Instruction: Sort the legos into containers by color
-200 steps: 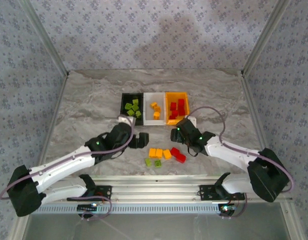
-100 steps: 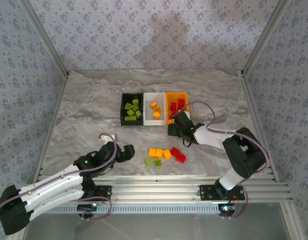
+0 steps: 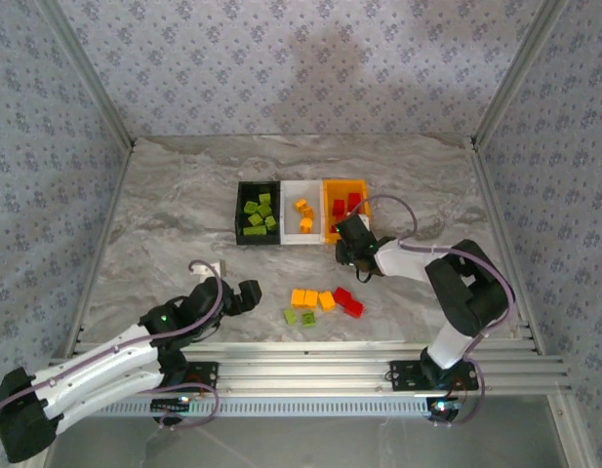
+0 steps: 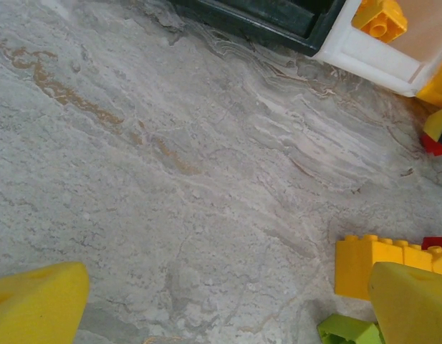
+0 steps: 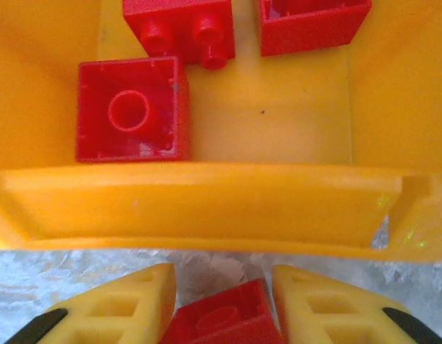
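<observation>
Three containers stand in a row: a black one with green legos, a white one with orange legos, and an orange-yellow one with red legos. My right gripper is just in front of the orange-yellow container's near wall, low over the table, shut on a red lego. Loose orange, red and green legos lie nearer the front. My left gripper hangs open to their left with nothing between its fingers.
In the left wrist view an orange lego and a green lego lie by the right finger, with the white container's corner further off. Patterned walls and metal frame rails enclose the marble table.
My right gripper moved up to the orange-yellow container's near wall and its jaws closed around a red lego. My left arm drew back toward the near left, still open.
</observation>
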Action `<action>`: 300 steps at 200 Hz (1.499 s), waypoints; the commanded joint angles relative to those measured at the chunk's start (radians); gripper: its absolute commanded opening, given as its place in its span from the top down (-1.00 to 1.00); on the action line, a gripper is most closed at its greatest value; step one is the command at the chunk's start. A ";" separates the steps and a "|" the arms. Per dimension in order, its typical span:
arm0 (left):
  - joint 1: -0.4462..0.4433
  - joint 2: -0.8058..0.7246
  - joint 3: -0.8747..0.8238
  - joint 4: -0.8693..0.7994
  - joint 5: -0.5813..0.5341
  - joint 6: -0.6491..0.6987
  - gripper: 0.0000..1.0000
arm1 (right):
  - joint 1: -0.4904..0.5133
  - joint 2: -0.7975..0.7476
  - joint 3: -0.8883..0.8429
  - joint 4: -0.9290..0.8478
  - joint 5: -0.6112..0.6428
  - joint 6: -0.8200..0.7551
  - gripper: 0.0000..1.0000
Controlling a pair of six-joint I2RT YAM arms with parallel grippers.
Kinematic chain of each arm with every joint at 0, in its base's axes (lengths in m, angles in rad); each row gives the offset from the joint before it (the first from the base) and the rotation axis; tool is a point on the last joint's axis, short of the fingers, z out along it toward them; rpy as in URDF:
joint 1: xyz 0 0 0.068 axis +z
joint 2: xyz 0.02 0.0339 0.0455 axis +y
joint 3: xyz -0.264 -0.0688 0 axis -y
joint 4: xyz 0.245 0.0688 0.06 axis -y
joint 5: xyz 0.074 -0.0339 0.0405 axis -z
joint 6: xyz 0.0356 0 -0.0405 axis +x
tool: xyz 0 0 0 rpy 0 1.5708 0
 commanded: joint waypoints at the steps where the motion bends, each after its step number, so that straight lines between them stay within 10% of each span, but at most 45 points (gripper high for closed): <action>1: -0.002 -0.014 0.018 -0.012 -0.021 -0.008 -1.00 | 0.044 -0.092 -0.032 -0.037 0.042 -0.003 0.37; 59: -0.003 0.002 0.047 0.018 -0.015 0.035 -0.99 | 0.104 -0.304 0.005 -0.112 0.076 0.000 0.36; 145: -0.002 0.025 0.097 -0.026 0.037 0.069 -0.99 | -0.050 0.050 0.355 -0.174 0.080 -0.014 0.31; 199: -0.003 0.067 0.143 -0.029 0.082 0.131 -0.99 | -0.068 0.064 0.453 -0.182 0.042 -0.039 -0.43; 300: -0.105 0.463 0.271 0.067 0.318 0.288 -0.67 | 0.054 -0.359 0.037 -0.195 0.033 0.048 -0.60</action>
